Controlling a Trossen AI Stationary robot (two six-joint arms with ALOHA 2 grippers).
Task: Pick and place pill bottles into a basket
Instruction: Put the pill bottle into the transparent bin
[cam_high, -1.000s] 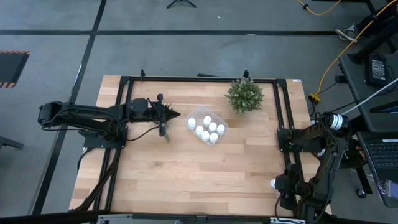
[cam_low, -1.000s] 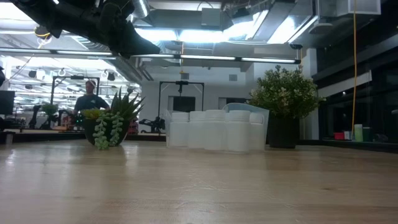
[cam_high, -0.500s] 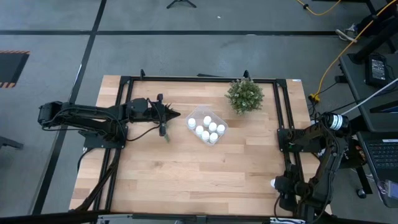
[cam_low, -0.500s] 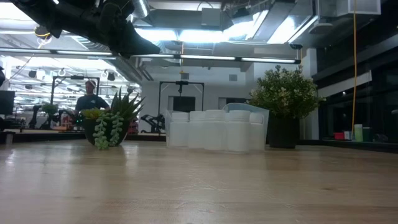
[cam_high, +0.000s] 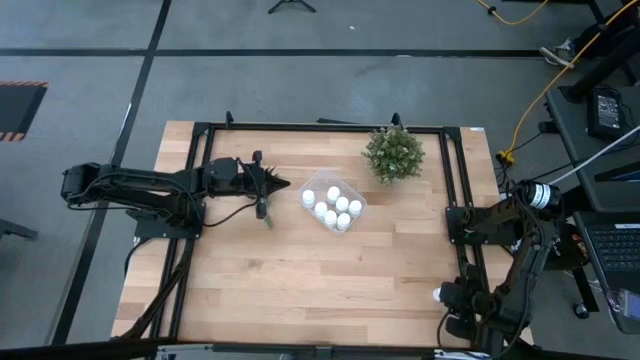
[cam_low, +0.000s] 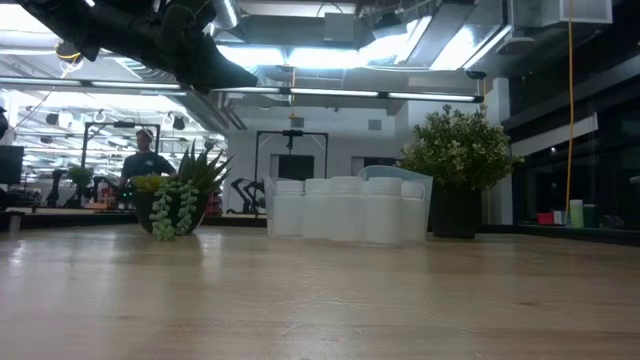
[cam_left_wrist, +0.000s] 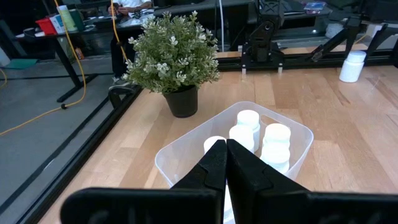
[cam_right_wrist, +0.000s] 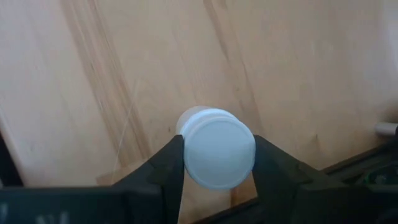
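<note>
- Over at the right front corner of the bench (cam_high: 300, 280), the right gripper (cam_right_wrist: 217, 163) points down at a lone pill bottle (cam_right_wrist: 217, 147), its two dark fingers (cam_right_wrist: 168, 165) pressed against either side of the white cap, so it has that bottle clamped between them.
- From overhead that same bottle shows only as a small white spot by the frame rail, just beside the dark arm.
- The basket (cam_high: 353, 190) sits near the middle of the bench toward the far side, with seven pill bottles (cam_high: 332, 207) standing upright inside it, packed close together.
- The left gripper (cam_left_wrist: 226, 163) hangs above the bench just left of the basket, fingers pinched together with nothing between them.
- A bushy potted plant (cam_high: 393, 153) stands near the basket's far right corner, not touching it.
- A second, spiky plant (cam_low: 180, 195) with trailing beads sits under the left arm.
- A person (cam_low: 145, 160) stands in the room well beyond the bench.
</note>
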